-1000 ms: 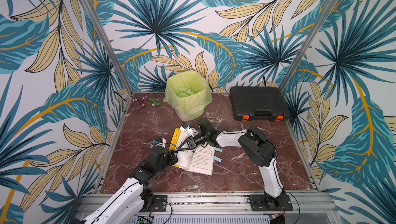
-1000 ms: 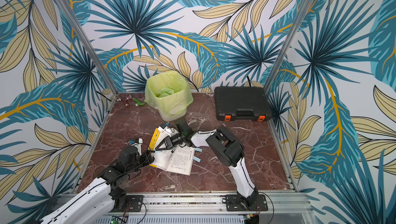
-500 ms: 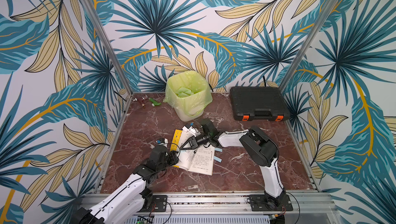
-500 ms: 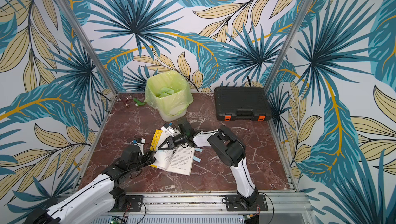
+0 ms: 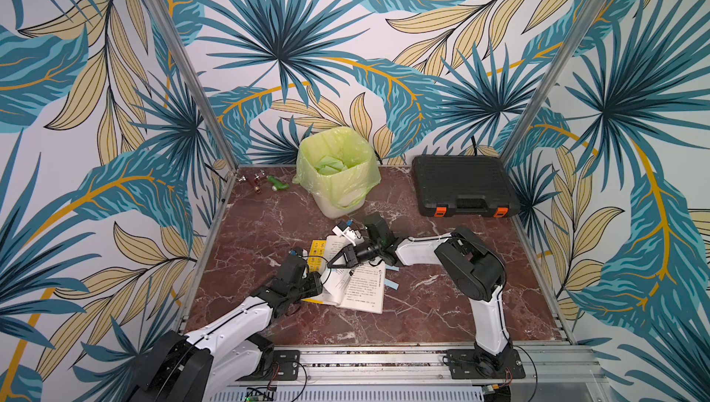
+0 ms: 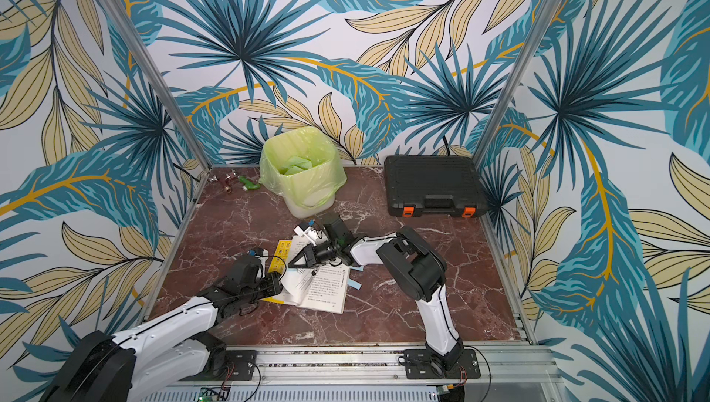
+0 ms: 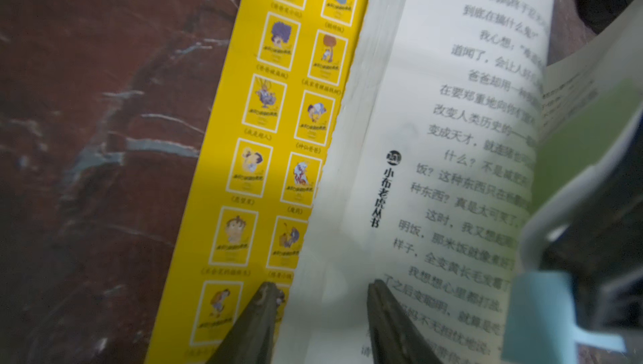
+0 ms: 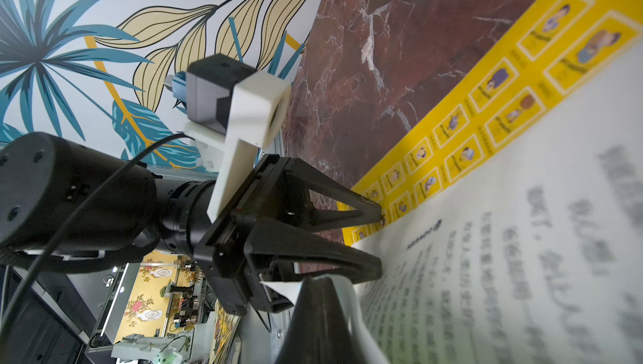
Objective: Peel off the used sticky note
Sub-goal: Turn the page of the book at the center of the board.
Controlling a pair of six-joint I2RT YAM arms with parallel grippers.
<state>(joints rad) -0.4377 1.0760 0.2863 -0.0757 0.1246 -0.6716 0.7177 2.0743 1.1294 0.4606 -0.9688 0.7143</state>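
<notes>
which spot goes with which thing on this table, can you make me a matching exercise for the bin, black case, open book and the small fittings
Things: 1 bin; 2 black case; 3 open book; 4 small fittings
Places: a back left corner; b middle of the table; c back right corner; d back, centre
Pairs: 1-d, 2-c, 3-b, 4-a

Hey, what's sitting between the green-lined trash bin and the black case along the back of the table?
Nothing. Between the trash bin and the black case there is only bare marble tabletop, as both top views show.
</notes>
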